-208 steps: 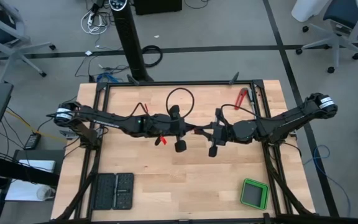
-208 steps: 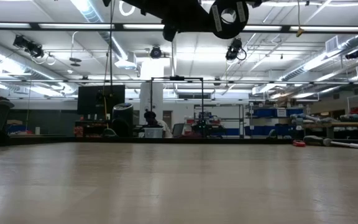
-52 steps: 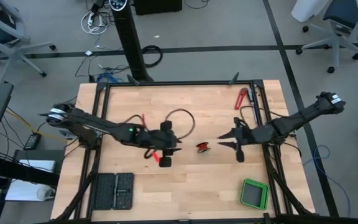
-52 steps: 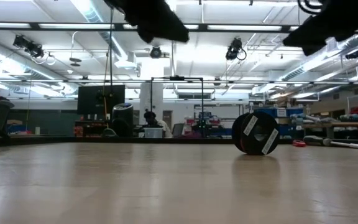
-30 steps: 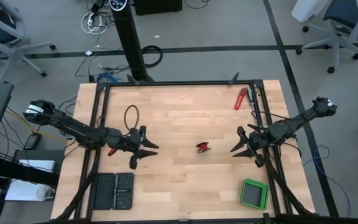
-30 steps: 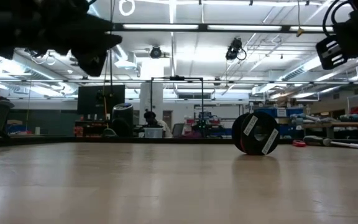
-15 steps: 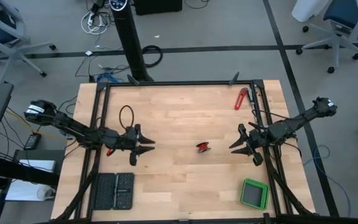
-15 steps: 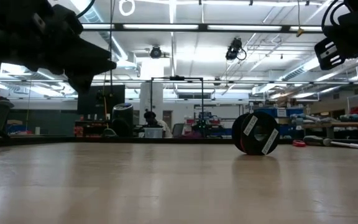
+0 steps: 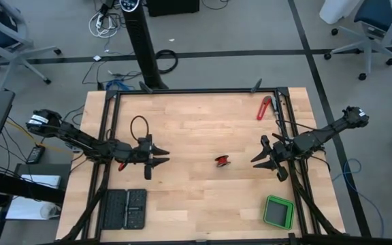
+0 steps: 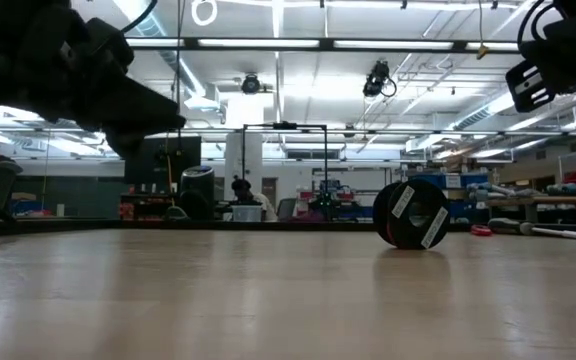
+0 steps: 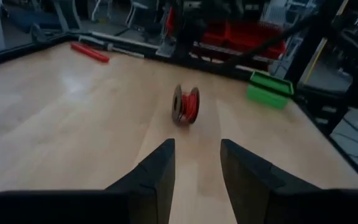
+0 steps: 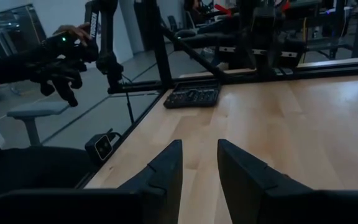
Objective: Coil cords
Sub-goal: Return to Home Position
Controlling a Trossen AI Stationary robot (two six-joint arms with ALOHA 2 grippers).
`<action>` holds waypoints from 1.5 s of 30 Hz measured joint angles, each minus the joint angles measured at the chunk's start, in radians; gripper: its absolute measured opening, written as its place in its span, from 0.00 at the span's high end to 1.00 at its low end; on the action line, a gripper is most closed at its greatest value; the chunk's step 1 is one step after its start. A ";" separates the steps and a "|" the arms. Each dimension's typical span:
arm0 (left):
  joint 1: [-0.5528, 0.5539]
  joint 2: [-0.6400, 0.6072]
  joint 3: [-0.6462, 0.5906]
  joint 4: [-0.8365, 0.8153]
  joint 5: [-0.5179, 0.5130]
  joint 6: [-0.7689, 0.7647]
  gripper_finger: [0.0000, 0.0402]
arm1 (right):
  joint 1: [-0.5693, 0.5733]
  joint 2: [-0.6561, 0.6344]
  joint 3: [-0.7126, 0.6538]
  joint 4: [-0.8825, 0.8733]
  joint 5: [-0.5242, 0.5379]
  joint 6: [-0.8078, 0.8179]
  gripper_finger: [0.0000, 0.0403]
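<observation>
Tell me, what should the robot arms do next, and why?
Probably pull both arms back to rest: the red wire spool stands wound and alone mid-table, and the left fingers and right fingers are open, empty, well clear of it.

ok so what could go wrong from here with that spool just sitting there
1. The spool stands on its rim on the bare table, so a bump might send it rolling.
2. The left end effector and right end effector are open and apart from it; nothing pins the red wire, so a loose end could unwind.
</observation>
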 joint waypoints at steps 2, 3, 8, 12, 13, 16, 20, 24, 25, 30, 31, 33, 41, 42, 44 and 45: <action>0.000 -0.004 -0.012 -0.004 0.000 0.000 0.67 | 0.000 0.000 0.000 0.000 0.000 0.000 0.75; 0.000 -0.004 -0.022 -0.006 0.000 0.000 0.67 | 0.000 0.000 -0.004 0.011 0.000 0.000 0.75; 0.000 -0.012 -0.107 -0.013 0.000 0.001 0.67 | 0.000 -0.001 -0.074 0.112 0.000 -0.001 0.75; 0.000 -0.024 -0.119 -0.148 -0.005 -0.003 0.67 | 0.000 -0.001 -0.111 0.131 -0.001 0.000 0.75; 0.000 -0.023 -0.119 -0.173 -0.004 -0.003 0.67 | 0.000 -0.001 -0.110 0.104 -0.001 0.000 0.75; 0.000 -0.038 -0.119 -0.265 -0.004 -0.005 0.67 | 0.000 -0.001 -0.111 0.097 -0.001 0.000 0.75; 0.000 -0.105 -0.119 -0.382 -0.004 -0.005 0.67 | 0.000 -0.006 -0.112 0.097 -0.001 0.000 0.75; 0.000 -0.221 -0.119 -0.537 -0.003 -0.006 0.67 | 0.000 -0.014 -0.112 0.069 0.000 0.000 0.75; 0.000 -0.250 -0.119 -0.574 -0.003 -0.006 0.67 | 0.000 -0.018 -0.112 0.056 0.000 0.000 0.75; 0.000 -0.380 -0.119 -0.726 -0.003 -0.006 0.67 | 0.000 -0.032 -0.113 -0.074 -0.004 -0.001 0.75; 0.000 -0.401 -0.119 -0.747 -0.003 -0.006 0.67 | -0.002 -0.031 -0.113 -0.073 -0.010 -0.001 0.75; 0.000 -0.440 -0.119 -0.794 -0.002 -0.006 0.67 | -0.002 -0.031 -0.113 -0.074 -0.019 0.000 0.75; 0.000 -0.588 -0.119 -0.825 0.000 -0.006 0.67 | -0.064 -0.022 -0.113 -0.080 -0.047 0.000 0.75; 0.000 -0.606 -0.119 -0.826 0.000 -0.006 0.67 | -0.081 -0.018 -0.113 -0.081 -0.054 -0.001 0.75; 0.000 -0.643 -0.119 -0.826 0.000 -0.006 0.67 | -0.125 -0.013 -0.113 -0.084 -0.072 0.000 0.75; 0.000 -0.660 -0.119 -0.826 0.000 -0.006 0.67 | -0.148 -0.009 -0.113 -0.085 -0.078 0.000 0.75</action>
